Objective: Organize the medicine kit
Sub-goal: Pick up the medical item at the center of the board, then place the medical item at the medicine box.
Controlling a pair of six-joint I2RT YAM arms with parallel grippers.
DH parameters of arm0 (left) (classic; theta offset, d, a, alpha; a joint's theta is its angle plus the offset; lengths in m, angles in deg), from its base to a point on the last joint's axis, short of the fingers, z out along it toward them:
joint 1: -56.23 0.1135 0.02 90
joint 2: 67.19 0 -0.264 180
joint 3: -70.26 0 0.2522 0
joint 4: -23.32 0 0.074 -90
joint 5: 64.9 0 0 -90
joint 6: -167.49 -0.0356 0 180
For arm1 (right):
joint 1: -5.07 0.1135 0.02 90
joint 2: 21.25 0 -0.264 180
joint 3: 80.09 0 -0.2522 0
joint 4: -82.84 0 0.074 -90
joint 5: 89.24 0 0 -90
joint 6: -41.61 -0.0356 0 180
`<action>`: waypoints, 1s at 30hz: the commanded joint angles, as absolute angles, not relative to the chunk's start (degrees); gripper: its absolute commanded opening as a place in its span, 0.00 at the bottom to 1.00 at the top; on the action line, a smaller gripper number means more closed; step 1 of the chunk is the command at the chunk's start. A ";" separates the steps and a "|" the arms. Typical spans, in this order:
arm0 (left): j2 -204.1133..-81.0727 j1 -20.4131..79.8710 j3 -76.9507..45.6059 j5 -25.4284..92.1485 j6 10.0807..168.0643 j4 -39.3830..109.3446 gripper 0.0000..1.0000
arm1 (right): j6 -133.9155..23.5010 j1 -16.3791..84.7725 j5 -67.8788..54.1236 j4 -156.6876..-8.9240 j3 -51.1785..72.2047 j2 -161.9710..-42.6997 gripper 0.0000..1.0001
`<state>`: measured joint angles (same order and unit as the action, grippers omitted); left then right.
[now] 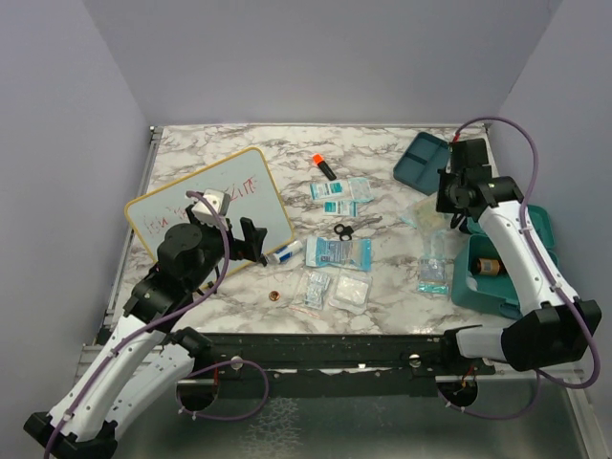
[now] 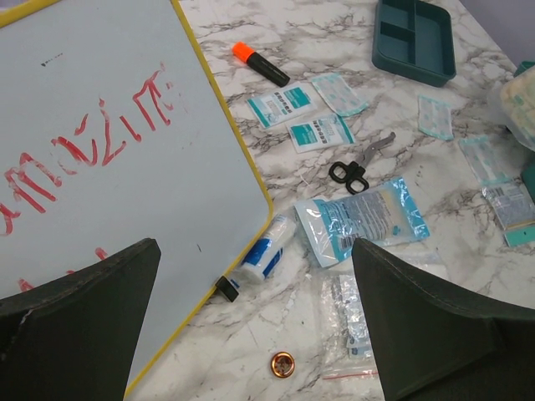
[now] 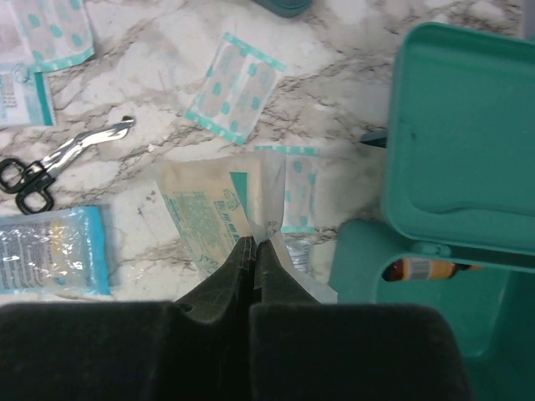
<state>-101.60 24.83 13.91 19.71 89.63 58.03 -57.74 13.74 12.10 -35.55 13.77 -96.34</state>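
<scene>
The medicine kit's teal case (image 1: 488,287) stands open at the right edge, its lid (image 3: 460,125) raised, with a brown bottle (image 3: 428,269) inside the base. Its matching divided tray (image 1: 424,161) lies apart at the back right and also shows in the left wrist view as the tray (image 2: 414,38). My right gripper (image 3: 255,243) is just left of the case, shut on the edge of a clear packet with a cream and green insert (image 3: 209,213). My left gripper (image 2: 255,322) hangs open over the whiteboard's lower corner, holding nothing.
A yellow-framed whiteboard (image 1: 206,206) lies at the left. Scattered mid-table are an orange-capped marker (image 1: 323,166), scissors (image 1: 343,230), a blue packet (image 1: 338,252), a white and blue roll (image 2: 267,249), a copper cap (image 2: 283,364), plasters (image 3: 234,85) and several small bags.
</scene>
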 commanded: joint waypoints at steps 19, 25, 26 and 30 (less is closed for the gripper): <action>-97.09 22.71 14.74 20.42 89.73 57.87 0.99 | -65.57 13.84 37.19 -6.63 -1.72 -95.51 0.01; -95.45 21.98 14.84 18.86 89.71 58.17 0.99 | -65.62 12.30 40.50 -6.58 -1.91 -98.12 0.01; -95.14 21.83 14.91 18.64 89.75 58.18 0.99 | -65.58 11.75 41.49 -6.60 -1.87 -98.48 0.01; -94.76 21.55 14.92 18.20 89.64 58.18 0.99 | -65.44 10.68 47.23 -9.13 1.87 -99.26 0.01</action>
<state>-95.48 22.03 14.19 19.45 89.68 58.06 -64.86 11.64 39.22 -8.77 -0.85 -98.55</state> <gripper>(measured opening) 0.988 0.015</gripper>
